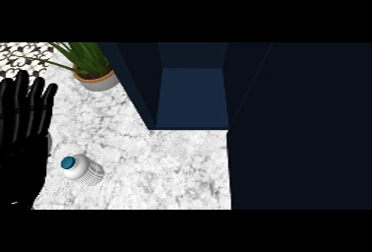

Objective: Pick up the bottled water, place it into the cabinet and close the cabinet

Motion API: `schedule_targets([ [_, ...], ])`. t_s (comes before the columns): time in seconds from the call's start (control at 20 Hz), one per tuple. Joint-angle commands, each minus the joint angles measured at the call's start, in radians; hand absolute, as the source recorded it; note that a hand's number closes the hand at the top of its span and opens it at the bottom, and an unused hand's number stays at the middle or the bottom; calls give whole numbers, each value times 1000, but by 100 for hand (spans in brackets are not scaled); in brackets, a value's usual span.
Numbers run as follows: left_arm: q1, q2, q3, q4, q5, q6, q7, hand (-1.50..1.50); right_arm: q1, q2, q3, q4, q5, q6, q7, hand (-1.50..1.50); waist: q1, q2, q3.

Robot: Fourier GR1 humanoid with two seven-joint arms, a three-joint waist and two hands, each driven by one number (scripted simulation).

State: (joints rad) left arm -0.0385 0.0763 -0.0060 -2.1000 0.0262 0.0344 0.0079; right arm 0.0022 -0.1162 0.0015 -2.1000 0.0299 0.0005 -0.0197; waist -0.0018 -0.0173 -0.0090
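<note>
Left robot hand fills the near left edge, fingers straight and spread, pointing up, holding nothing. Just to its right the bottled water stands on the marble worktop, teal cap showing. Beyond it, the dark blue cabinet stands open, with a potted plant at the back left.

White-and-grey veined marble-look counter: polished stone, smooth. Dark navy cabinet: matt painted panels, no visible grain. Small ribbed whitish bottled water: translucent plastic, smooth teal cap. Terracotta-rimmed grey plant pot: dull, ceramic-looking. Black left hand: glossy, fingers smooth, plastic-like.
</note>
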Motion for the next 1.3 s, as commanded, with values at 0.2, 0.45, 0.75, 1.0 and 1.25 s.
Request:
schedule_targets([
  [0.2,116,45,189,-69,-59,90,23,-150,135,27,28,-195,-89,37,31,-150,0,11,9],
  [0.45,273,-68,148,-102,14,133,174,-150,267,25,88,-192,-202,92,188,-150,3,12,9],
  [0.75,336,-76,24,-252,-88,222,276,-150,439,-1,80,-404,-279,124,265,-150,-5,14,9],
  [1.0,486,-76,-121,-295,-172,307,229,-150,501,18,126,-429,-251,137,243,-150,-1,13,9],
  [1.25,515,-76,-95,-213,-142,311,151,-150,643,33,205,-528,-209,146,217,-150,-9,11,8],
])
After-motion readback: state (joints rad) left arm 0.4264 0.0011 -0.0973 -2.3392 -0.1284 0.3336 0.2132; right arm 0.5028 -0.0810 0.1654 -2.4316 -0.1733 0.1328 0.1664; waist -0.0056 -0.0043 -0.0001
